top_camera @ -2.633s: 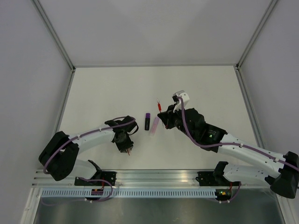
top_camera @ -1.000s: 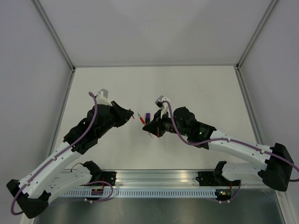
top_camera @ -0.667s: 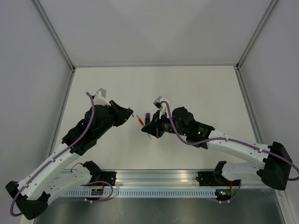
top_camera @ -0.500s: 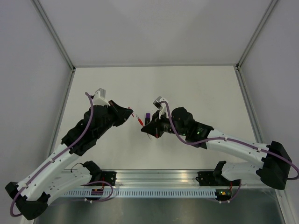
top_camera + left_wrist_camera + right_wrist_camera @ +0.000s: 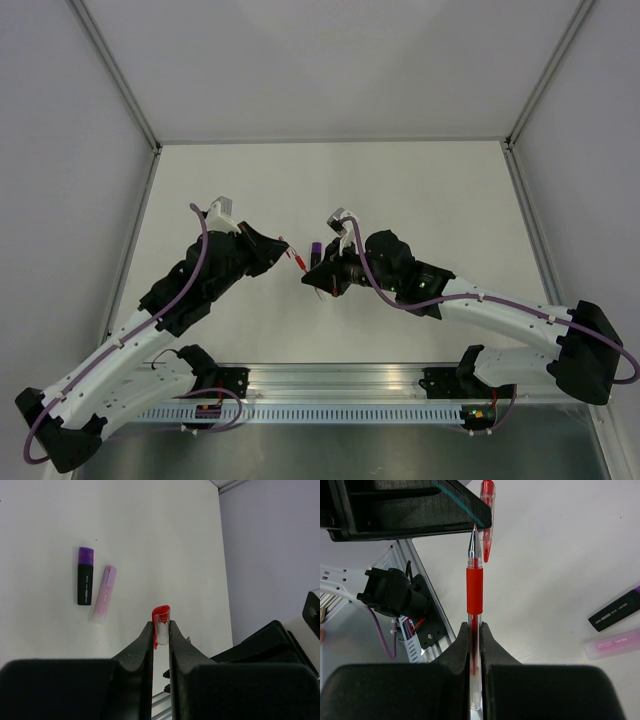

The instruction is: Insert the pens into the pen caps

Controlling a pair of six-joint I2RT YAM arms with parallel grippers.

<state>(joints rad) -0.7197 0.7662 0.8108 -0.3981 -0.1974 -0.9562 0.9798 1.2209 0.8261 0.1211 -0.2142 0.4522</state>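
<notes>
My left gripper [image 5: 161, 625] is shut on the slim red pen cap [image 5: 161, 621] and holds it above the table. My right gripper [image 5: 474, 626] is shut on the thin red pen [image 5: 474, 587]. The pen's tip points at the left gripper and lies just beside the red cap [image 5: 486, 520], not inside it. In the top view the two grippers meet at mid-table, left [image 5: 283, 244] and right [image 5: 309, 276], with the pen [image 5: 297, 260] between them. The pale pink marker [image 5: 104, 593] and the dark purple cap [image 5: 85, 576] lie side by side on the table, apart from both grippers.
The white table [image 5: 430, 200] is walled by grey panels with metal posts. A metal rail [image 5: 330, 380] with the arm bases runs along the near edge. The marker [image 5: 612, 644] and dark cap [image 5: 615, 611] lie just beyond the right gripper.
The left arm has lifted off the table; the right one still holds the red pen. Over the last second the grippers have closed in, bringing the pen tip next to the cap.
</notes>
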